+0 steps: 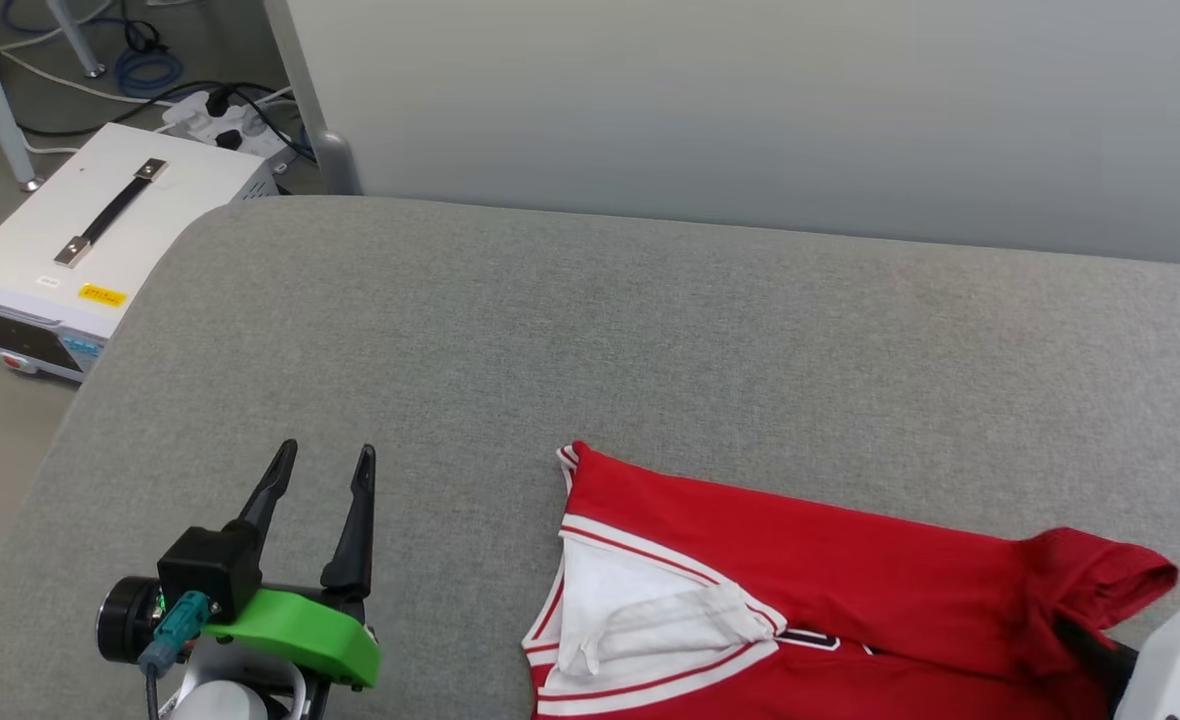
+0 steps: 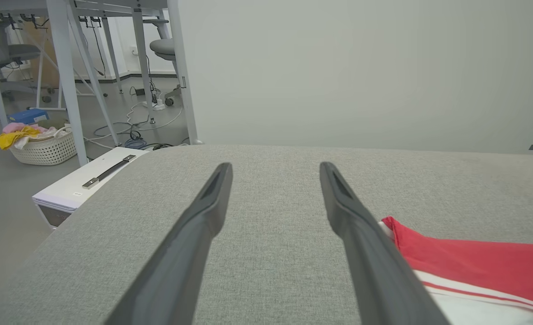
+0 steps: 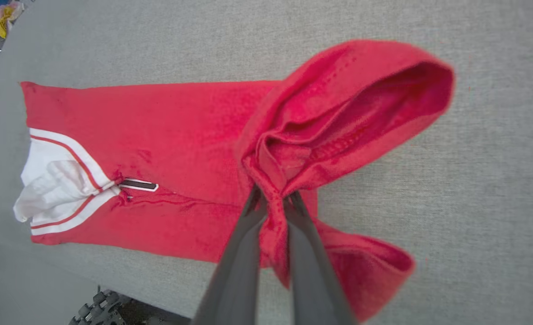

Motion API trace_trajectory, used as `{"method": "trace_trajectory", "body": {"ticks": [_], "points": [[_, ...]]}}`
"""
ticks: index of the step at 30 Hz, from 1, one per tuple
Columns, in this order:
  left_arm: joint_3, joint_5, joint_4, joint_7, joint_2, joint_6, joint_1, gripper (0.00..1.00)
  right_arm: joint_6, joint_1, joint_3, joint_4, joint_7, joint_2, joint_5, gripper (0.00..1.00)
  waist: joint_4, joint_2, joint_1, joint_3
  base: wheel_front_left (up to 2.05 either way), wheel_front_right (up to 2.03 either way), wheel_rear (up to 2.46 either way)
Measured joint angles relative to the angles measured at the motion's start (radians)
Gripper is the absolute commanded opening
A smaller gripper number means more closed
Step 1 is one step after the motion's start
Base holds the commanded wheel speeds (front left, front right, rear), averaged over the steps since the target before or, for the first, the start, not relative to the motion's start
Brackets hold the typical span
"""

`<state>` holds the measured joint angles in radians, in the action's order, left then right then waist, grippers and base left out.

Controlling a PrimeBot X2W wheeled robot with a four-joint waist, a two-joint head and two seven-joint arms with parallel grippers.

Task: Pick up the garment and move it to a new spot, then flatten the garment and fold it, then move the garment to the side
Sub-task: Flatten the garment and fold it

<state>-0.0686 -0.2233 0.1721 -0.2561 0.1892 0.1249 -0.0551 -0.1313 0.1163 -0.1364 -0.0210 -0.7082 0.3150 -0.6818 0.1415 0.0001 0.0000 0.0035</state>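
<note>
The garment (image 1: 800,560), a red jersey, lies on the grey worktop (image 1: 550,330) close to its near edge, in the right half. Its long axis runs left to right, about parallel to that edge. The end with the white part (image 1: 650,610) and the striped trim points to the left. The right end is gathered and raised from the cloth surface.

The right pincer (image 3: 275,194) is at this raised end, so the right arm is clearly the nearer one. Its two fingers are pressed together on a bunched red fold.

The left pincer (image 1: 328,448) is spread wide and holds nothing. It is over bare worktop toward the near left corner, and the white end lies to its right, apart from it.
</note>
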Motion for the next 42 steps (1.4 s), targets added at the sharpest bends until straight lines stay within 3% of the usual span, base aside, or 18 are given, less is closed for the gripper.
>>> {"method": "trace_trajectory", "body": {"ticks": [6,12,18,22,28,32,33,34,35,36,42], "points": [[0.005,0.001,0.000,0.000,-0.005,0.000,0.009,1.00,0.000,0.010,0.050,-0.126,-0.074,-0.097,0.024,0.00,0.033,0.0000,0.0000,-0.013,0.00,0.00,0.00],[0.008,0.001,0.004,0.000,-0.007,0.002,0.009,1.00,0.000,0.003,0.108,-0.160,-0.116,-0.228,0.023,0.00,0.068,0.0000,0.0000,-0.016,0.00,0.00,0.00],[0.005,0.001,0.006,0.000,-0.008,0.002,0.010,1.00,0.000,-0.021,0.161,-0.145,-0.117,-0.263,-0.025,0.00,0.103,0.0000,0.0000,-0.019,0.00,0.00,0.00],[0.000,-0.002,0.008,0.000,-0.007,0.002,0.010,1.00,0.000,-0.054,0.211,-0.076,-0.048,-0.263,-0.100,0.00,0.123,0.0000,0.0000,-0.019,0.00,0.00,0.00],[-0.002,-0.007,0.013,0.000,-0.005,0.003,0.010,1.00,0.000,-0.143,0.277,0.068,0.061,-0.264,-0.116,0.00,0.146,0.0000,0.0000,-0.017,0.00,0.00,0.00],[-0.008,-0.007,0.013,0.000,-0.004,0.003,0.010,1.00,0.000,-0.209,0.316,0.175,0.134,-0.265,-0.127,0.00,0.157,0.0000,0.0000,-0.013,0.00,0.00,0.00],[-0.014,-0.007,0.016,0.000,-0.005,0.003,0.010,1.00,0.000,-0.250,0.344,0.255,0.181,-0.265,-0.135,0.00,0.167,0.0000,0.0000,-0.010,0.00,0.00,0.00],[-0.015,-0.007,0.018,0.000,-0.005,0.003,0.010,1.00,0.000,-0.261,0.354,0.285,0.196,-0.266,-0.138,0.15,0.170,0.0000,0.0000,-0.009,0.00,0.00,0.00],[-0.016,-0.007,0.020,0.000,-0.005,0.003,0.010,1.00,0.000,-0.271,0.365,0.308,0.213,-0.266,-0.138,0.64,0.172,0.0000,0.0000,-0.008,0.00,0.00,0.00],[-0.015,-0.007,0.021,0.000,-0.005,0.003,0.010,1.00,0.000,-0.279,0.376,0.324,0.225,-0.266,-0.136,1.00,0.174,0.0000,0.0000,-0.007,0.00,0.00,0.00],[-0.010,-0.007,0.024,0.000,-0.005,0.003,0.010,1.00,0.000,-0.323,0.487,0.379,0.293,-0.266,-0.215,1.00,0.178,0.0000,0.0000,-0.011,0.00,0.00,0.00]]}}
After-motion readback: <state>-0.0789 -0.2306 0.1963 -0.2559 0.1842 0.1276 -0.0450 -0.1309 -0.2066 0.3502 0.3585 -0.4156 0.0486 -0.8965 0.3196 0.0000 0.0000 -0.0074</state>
